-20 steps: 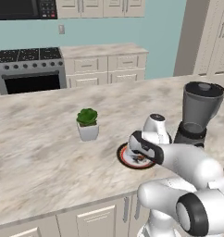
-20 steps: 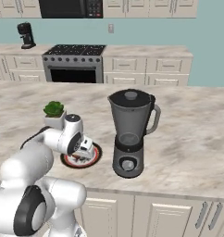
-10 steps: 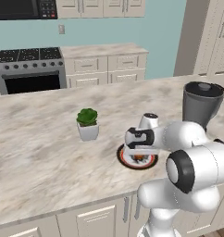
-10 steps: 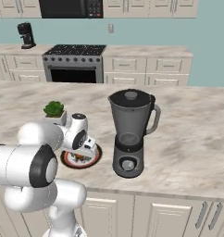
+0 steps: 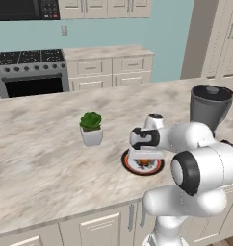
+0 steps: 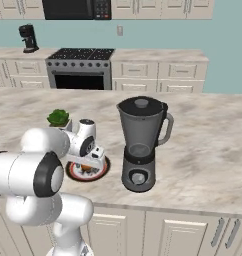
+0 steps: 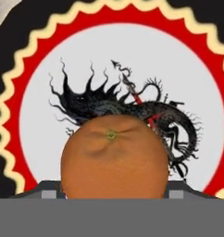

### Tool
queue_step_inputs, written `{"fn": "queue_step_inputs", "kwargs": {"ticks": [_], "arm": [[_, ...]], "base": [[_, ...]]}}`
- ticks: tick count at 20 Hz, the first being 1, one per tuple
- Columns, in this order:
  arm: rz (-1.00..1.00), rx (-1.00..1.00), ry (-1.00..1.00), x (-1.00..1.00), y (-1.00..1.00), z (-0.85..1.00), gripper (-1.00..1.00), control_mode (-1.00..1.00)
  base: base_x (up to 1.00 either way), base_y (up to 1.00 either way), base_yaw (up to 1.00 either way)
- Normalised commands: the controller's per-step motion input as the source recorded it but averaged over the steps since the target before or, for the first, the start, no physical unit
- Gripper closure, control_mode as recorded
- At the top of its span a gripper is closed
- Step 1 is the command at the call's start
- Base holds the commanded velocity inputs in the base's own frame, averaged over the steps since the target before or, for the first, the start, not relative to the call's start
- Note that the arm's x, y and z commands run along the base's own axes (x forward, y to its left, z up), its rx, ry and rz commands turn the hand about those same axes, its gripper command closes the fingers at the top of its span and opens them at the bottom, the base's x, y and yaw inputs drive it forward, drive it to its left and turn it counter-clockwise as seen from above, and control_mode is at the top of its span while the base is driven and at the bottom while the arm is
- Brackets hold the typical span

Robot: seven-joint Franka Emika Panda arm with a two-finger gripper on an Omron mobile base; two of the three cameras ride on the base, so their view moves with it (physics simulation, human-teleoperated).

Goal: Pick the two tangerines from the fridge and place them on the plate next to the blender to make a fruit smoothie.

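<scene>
One tangerine [image 7: 115, 157] lies on the plate [image 7: 35, 115], over its dragon drawing. My gripper [image 7: 114, 190] points down at it, with a fingertip just off each side of the fruit, jaws open. From the base views the gripper [image 5: 144, 156] [image 6: 90, 162] hovers low over the plate [image 5: 125, 161] [image 6: 73, 172] and the tangerine [image 5: 144, 162] [image 6: 86, 168] peeks out under it. The blender [image 5: 210, 108] [image 6: 140, 142] stands right of the plate on the marble counter. The fridge is out of view.
A small potted plant [image 5: 91, 129] [image 6: 59, 119] stands left of the plate. Across the aisle are a stove [image 5: 32, 72] [image 6: 80, 67], beige cupboards and a coffee machine [image 6: 28, 37]. The counter's front edge runs just below the plate.
The hand has settled lower over the plate and the open jaws now straddle the tangerine. The elbow has swung forward and up.
</scene>
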Motion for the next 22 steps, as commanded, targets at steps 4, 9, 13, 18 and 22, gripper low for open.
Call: {"fn": "queue_step_inputs", "kwargs": {"ticks": [4,9,13,18,22], "arm": [[0.00,0.00,-0.15,-0.60,-0.05,0.52,-1.00,-1.00],[0.00,0.00,-0.19,-0.53,0.00,0.74,-1.00,-1.00],[0.00,0.00,-0.18,-0.89,0.00,0.50,-1.00,-1.00],[0.00,0.00,-0.20,-1.00,0.00,0.16,-1.00,-1.00],[0.00,0.00,-0.13,-0.99,0.00,0.02,-1.00,-1.00]], "base": [[0.00,0.00,0.00],[0.00,0.00,0.00],[0.00,0.00,0.00],[0.00,0.00,0.00],[0.00,0.00,0.00]]}}
